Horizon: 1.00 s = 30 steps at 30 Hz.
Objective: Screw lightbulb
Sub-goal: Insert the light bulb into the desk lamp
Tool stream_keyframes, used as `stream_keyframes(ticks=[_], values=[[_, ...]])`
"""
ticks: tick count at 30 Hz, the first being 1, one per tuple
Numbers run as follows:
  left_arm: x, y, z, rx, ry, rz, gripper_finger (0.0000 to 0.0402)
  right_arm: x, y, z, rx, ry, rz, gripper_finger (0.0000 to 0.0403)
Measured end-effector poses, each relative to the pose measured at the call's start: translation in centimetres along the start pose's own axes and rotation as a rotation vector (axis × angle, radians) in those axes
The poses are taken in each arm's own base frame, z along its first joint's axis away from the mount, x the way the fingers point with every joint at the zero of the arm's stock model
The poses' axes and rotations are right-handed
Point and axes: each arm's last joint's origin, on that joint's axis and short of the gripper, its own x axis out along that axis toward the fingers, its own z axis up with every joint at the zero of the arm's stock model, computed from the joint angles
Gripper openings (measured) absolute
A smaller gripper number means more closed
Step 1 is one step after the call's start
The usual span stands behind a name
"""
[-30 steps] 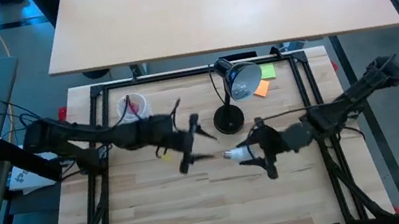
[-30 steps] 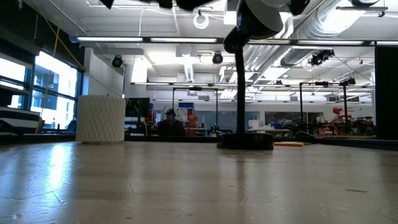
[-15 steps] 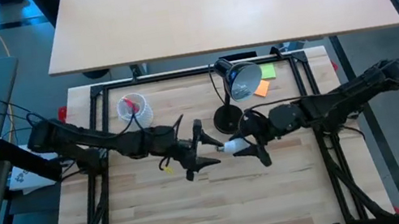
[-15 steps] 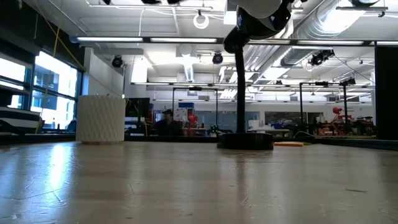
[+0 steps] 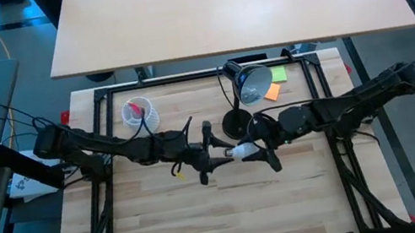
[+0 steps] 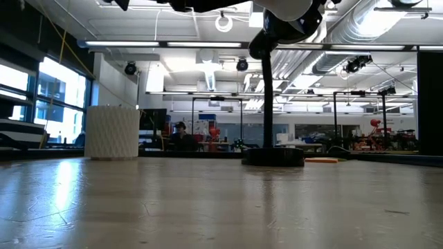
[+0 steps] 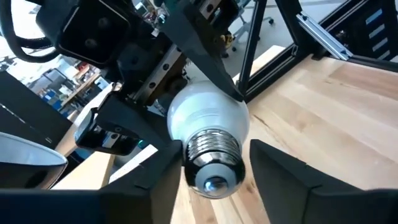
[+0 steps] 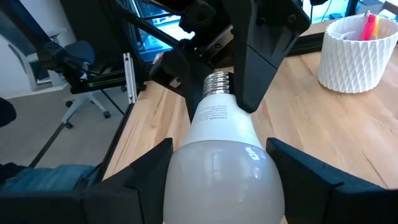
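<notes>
The lightbulb (image 5: pixel 239 152) is white with a silvery screw base and hangs above the table's middle, lying level with its base toward the left arm. My right gripper (image 5: pixel 255 153) is shut on its glass end. My left gripper (image 5: pixel 216 153) comes from the table's left, open, with one finger on each side of the screw base (image 7: pixel 212 152). The black desk lamp stands just beyond on its round foot (image 5: pixel 236 123), its head (image 5: pixel 249 82) above it. My right gripper pinches the bulb's wide glass end (image 8: pixel 217 165) between its two fingers (image 8: pixel 144 171), coming nearly level from the table's right, along the bulb. The bulb is lifted clear of the table and lies about level, base pointing away from this gripper. My left gripper has one finger (image 7: pixel 163 173) close against the screw base's side, while a narrow gap shows at the other. Whether it touches the base I cannot tell.
A white ribbed cup (image 5: pixel 139 112) with pink items stands at the table's far left, and it also shows in the low view (image 6: pixel 112 131). Orange and green notes (image 5: pixel 275 87) lie beside the lamp head. The near half of the wooden table (image 5: pixel 233 215) is bare.
My right gripper has carried the bulb a little toward the table's left and far edge, keeping it level. My left gripper has gone toward the table's right, up to the bulb, and has rolled at the wrist. The screw base now sits between its fingers.
</notes>
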Motion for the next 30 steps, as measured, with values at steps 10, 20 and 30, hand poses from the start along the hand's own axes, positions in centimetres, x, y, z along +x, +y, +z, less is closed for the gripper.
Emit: stream_keyframes(ticks=[10,20,30], values=[[-0.01,-0.12,0.26,-0.055,-0.02,-0.003,0.0109,-0.02,0.05,-0.02,0.0,0.004,0.007,0.0227],[-0.02,-0.21,0.33,-0.089,-0.024,-0.009,0.0102,-0.03,0.07,-0.16,0.019,0.025,0.026,0.025],[-0.01,-0.13,0.27,-0.129,-0.023,-0.009,0.0101,-0.06,0.05,0.17,-0.023,-0.011,0.005,0.0308]])
